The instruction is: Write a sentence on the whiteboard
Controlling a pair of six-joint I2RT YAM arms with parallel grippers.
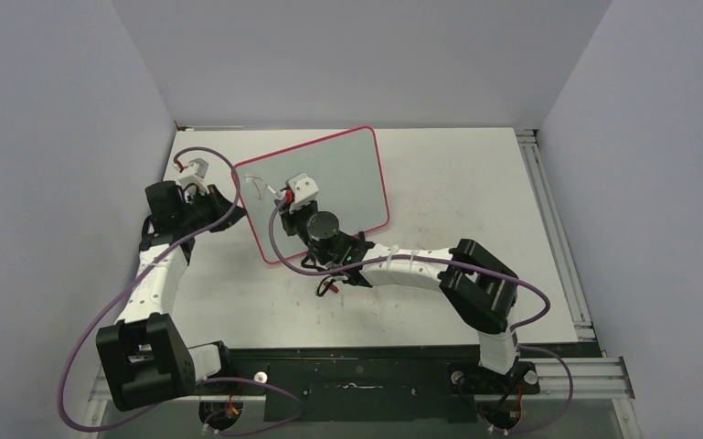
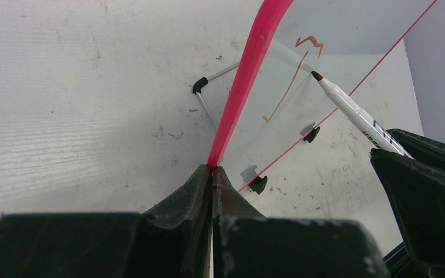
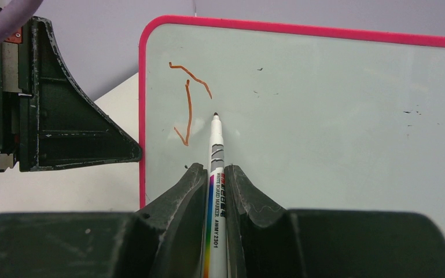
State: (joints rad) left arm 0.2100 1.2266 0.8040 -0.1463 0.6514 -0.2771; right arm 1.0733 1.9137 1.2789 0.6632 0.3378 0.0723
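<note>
so, nearest the lens at the bottom of the right wrist view, the right gripper (image 3: 214, 174) has its fingers (image 3: 185, 194) clamped on a marker (image 3: 216, 145). the marker juts up the middle of the frame like a held pen, so its tip can meet the whiteboard (image 3: 335, 127) squarely. whether the tip touches the surface is hard to tell from here.

at the bottom centre of the left wrist view, the left gripper (image 2: 212, 174) is pinched shut on the whiteboard's pink rim, most likely to steady it against the push of writing.

further up, the sentence (image 3: 186, 107) is barely begun: one reddish-brown hooked letter in the whiteboard's upper left corner. beyond, the black feet (image 2: 258, 184) prop the whiteboard tilted on the scuffed table (image 2: 63, 87).
</note>
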